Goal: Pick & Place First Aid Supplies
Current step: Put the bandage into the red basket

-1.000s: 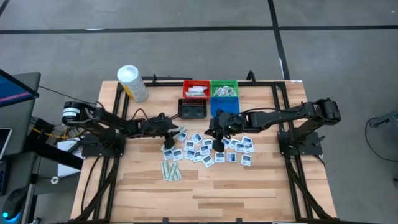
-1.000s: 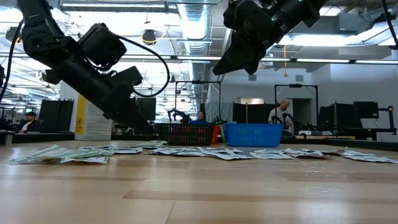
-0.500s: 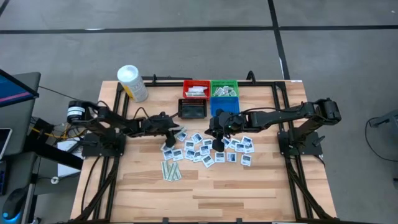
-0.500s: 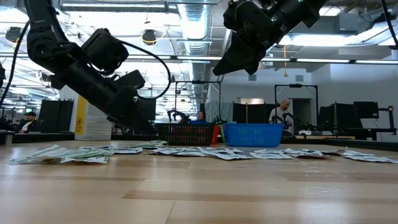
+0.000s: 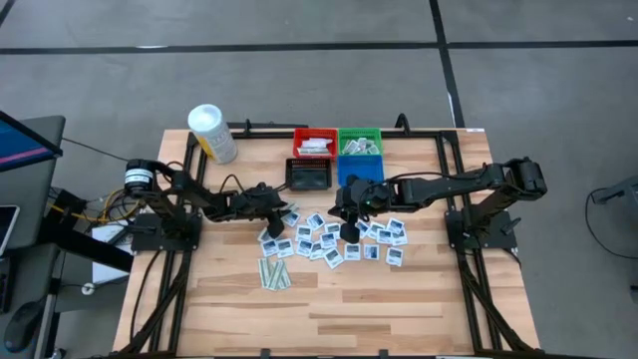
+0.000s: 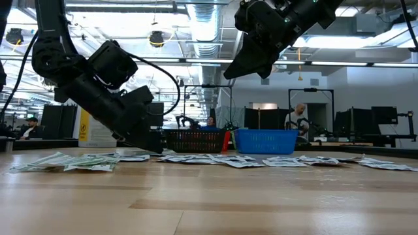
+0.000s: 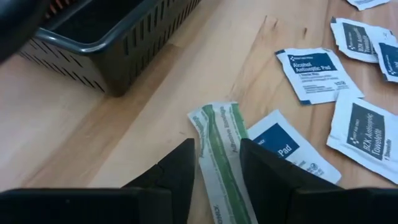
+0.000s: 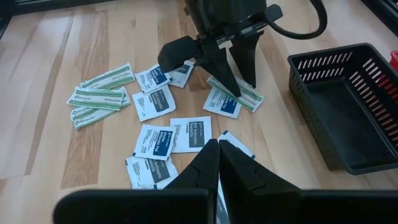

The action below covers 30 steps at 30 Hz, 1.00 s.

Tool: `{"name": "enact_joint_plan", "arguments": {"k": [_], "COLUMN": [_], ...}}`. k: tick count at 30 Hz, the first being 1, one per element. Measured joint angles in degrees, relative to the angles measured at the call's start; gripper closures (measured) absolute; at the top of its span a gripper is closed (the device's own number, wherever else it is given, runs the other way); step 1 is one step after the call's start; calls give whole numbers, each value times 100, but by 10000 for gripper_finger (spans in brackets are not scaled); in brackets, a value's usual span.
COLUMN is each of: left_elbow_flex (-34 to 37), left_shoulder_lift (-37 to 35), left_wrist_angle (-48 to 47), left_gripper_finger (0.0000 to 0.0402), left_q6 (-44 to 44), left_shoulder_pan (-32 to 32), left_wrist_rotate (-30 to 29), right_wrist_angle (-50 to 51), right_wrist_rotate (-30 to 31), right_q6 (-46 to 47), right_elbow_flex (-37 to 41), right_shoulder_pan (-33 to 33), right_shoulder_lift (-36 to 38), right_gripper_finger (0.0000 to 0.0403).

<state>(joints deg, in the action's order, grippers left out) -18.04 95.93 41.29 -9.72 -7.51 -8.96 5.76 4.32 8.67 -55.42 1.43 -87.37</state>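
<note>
The first aid supplies lie scattered flat on the wooden table: square white packets with blue print and narrow green-white strips. My left gripper is open and low over the table, with one finger on each side of a green-white strip. That strip lies partly on a white packet. The right wrist view shows the same left gripper over that strip. My right gripper is shut and empty, hanging high above the packets.
A black bin stands just beyond the left gripper, with red and green bins behind it and a blue bin to its right. A white tub stands at the far left. Several green strips lie nearer the front, with bare wood beyond them.
My left gripper has sunk toward the table, coming down over the green-white strip. The strip and the other packets have not moved. My right gripper has kept still.
</note>
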Motion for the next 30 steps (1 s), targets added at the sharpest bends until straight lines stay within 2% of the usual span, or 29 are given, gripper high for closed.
{"name": "enact_joint_plan", "arguments": {"k": [3,8,10,18,25,30], "left_elbow_flex": [-4,-4,-4,2,2,2], "left_shoulder_lift": [19,-19,-25,-25,-25,-30], "left_wrist_angle": [9,-15,-15,52,768,842], "left_gripper_finger": [295,376,393,397,397,395], "left_q6": [0,-18,-135,-175,-85,83], "left_shoulder_pan": [9,12,13,96,337,352], "left_wrist_rotate": [-9,18,86,82,82,39], "right_wrist_angle": [0,2,2,4,11,42], "right_wrist_rotate": [0,0,0,0,0,0], "right_q6": [2,44,60,107,149,149], "right_elbow_flex": [0,2,1,2,2,0], "right_shoulder_pan": [0,0,0,7,7,7], "right_shoulder_lift": [0,0,0,0,0,0], "right_gripper_finger": [397,397,397,397,397,397]}}
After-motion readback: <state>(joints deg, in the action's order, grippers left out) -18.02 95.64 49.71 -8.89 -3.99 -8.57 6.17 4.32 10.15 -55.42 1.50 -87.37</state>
